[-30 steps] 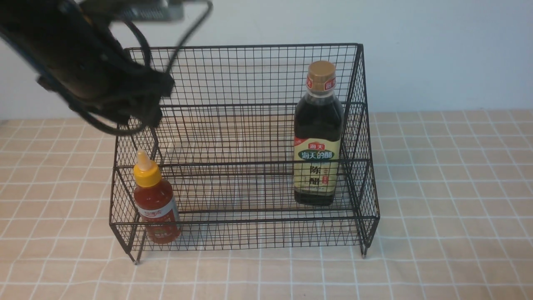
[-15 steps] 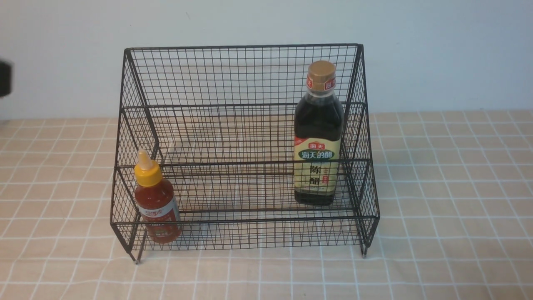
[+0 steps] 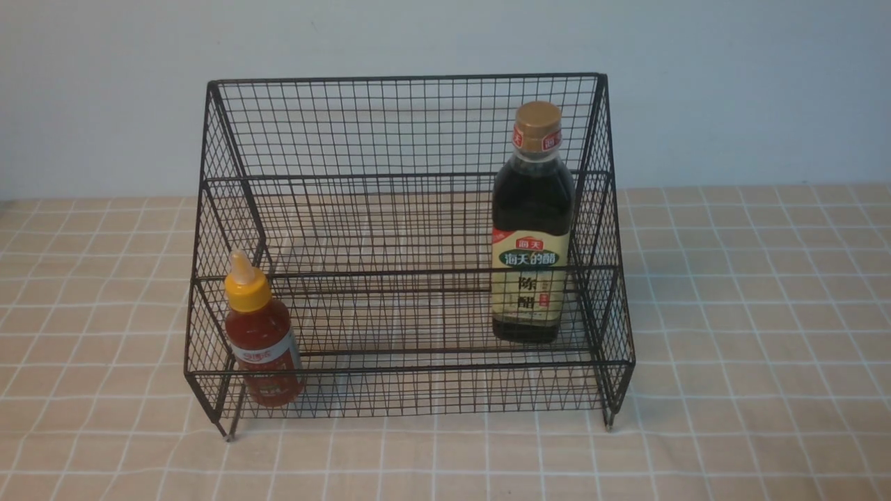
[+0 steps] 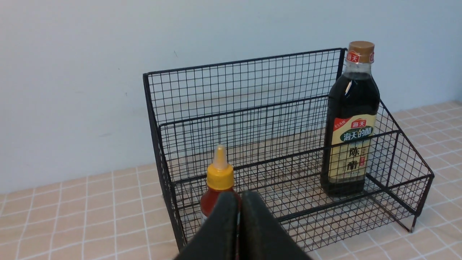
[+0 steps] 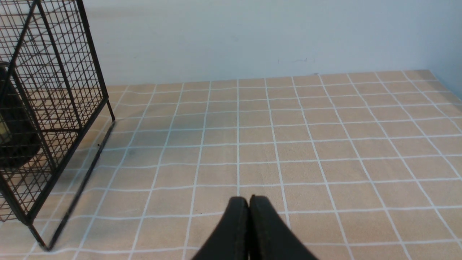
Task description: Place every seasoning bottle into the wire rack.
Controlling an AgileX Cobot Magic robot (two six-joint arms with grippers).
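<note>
Your wire rack (image 3: 411, 125) holds both bottles upright: red-sauce bottle (image 3: 261, 334) left, dark-liquid bottle (image 3: 532, 229) right. Your left gripper (image 4: 239, 213) and right gripper (image 5: 248, 213) are pressed closed, empty.

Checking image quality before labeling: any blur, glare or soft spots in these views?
Front view: sharp, even light, faint shadows. Left wrist view: glare streak on the dark bottle; left claw close and soft. Right wrist view: rack edge slightly blurred.
</note>
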